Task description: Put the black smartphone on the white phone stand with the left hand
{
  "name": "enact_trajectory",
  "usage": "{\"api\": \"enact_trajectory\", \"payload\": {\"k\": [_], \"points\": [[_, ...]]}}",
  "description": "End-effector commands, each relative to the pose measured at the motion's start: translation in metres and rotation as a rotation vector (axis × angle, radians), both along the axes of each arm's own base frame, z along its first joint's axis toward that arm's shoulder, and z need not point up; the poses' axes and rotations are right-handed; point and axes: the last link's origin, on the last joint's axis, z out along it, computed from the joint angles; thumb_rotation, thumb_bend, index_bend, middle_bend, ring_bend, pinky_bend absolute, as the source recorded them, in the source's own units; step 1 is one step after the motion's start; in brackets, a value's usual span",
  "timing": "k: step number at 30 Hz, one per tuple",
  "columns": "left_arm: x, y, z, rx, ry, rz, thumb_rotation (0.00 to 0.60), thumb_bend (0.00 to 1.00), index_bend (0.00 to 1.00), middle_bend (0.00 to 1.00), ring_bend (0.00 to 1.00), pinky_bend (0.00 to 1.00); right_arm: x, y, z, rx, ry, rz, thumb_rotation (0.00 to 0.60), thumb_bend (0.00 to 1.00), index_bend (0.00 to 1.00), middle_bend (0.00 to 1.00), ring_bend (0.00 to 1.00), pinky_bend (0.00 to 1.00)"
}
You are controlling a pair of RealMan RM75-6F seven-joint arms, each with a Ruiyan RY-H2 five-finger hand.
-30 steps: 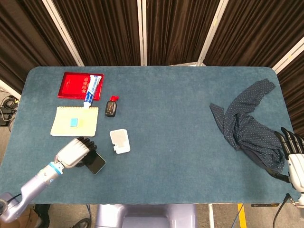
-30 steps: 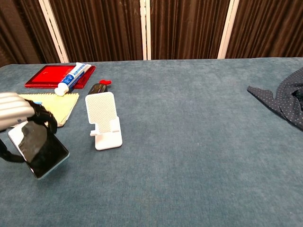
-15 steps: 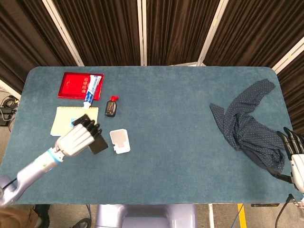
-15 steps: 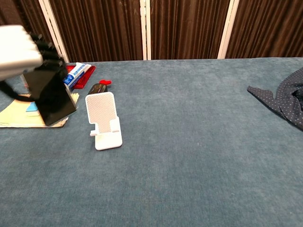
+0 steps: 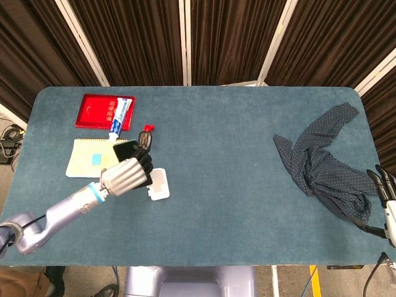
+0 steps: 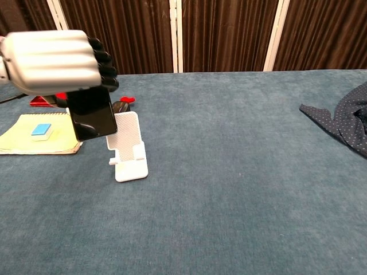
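Near the blue tabletop's (image 5: 247, 185) left edge, the left hand (image 6: 57, 60) grips the black smartphone (image 6: 92, 117) above the white phone stand (image 6: 127, 146). Lowering it squarely against the backrest onto the front lip looks best.

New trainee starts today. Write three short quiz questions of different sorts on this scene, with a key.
1. True or false: the black smartphone already rests on the white phone stand.
2. Which robot hand holds the smartphone? A) left B) right C) neither
3. Fill in: the small blue object lies on the yellow ______.

Key:
1. False. The left robot hand holds it in the air, up and left of the stand.
2. A
3. notepad
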Motion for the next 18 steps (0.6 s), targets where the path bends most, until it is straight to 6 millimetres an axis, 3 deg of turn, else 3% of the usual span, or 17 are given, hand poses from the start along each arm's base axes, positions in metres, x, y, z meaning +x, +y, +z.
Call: {"api": "enact_trajectory", "payload": {"k": [1,18], "points": [[0.009,0.001,-0.013,-0.009,0.005,0.006,0.6,0.0,0.53,0.43,0.41,0.34,0.0,0.0,0.001,-0.001,-0.002,0.0,0.6,0.0,0.0,0.0,0.0,0.0],[0.031,-0.001,-0.047,-0.033,0.07,-0.047,0.6,0.0,0.53,0.43,0.41,0.34,-0.004,-0.001,0.005,-0.007,-0.022,-0.006,0.6,0.0,0.0,0.0,0.0,0.0]]}}
